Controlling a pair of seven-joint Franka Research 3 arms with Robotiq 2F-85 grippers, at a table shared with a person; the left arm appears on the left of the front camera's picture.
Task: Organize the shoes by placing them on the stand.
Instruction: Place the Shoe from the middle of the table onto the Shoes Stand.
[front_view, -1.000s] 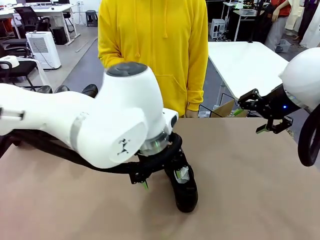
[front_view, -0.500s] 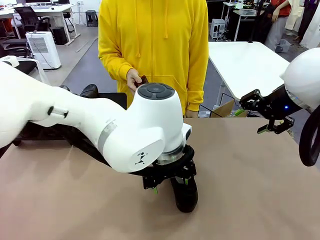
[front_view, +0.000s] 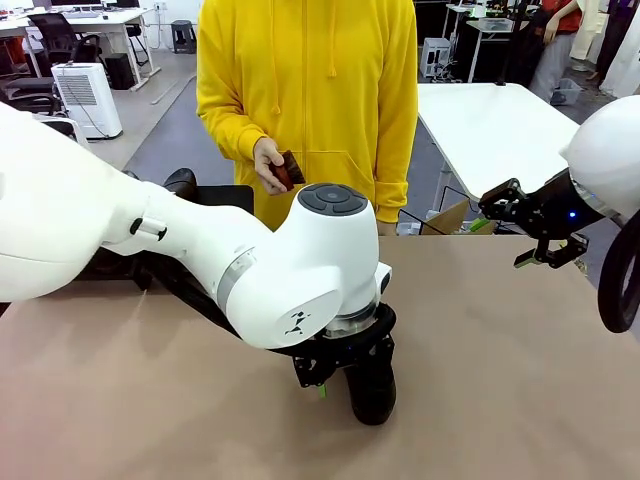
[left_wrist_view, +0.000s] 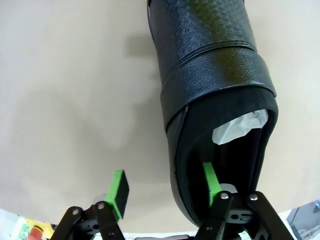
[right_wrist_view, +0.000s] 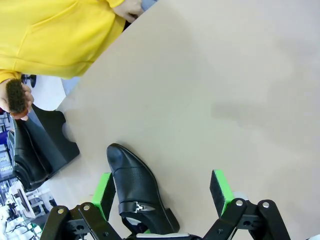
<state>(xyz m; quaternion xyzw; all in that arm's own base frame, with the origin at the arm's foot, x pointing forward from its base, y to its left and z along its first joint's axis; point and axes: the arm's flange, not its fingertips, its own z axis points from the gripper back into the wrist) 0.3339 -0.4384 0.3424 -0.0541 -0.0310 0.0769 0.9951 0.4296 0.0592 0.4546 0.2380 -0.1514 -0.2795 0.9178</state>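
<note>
Straddling the black shoe's side wall at lower centre, left gripper fingers spread; right gripper fingers spread, empty.

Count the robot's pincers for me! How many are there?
2. The left pincer is low over the black shoe in the middle of the table, one finger inside its opening, one outside. The right pincer hangs open above the table's right edge.
</note>
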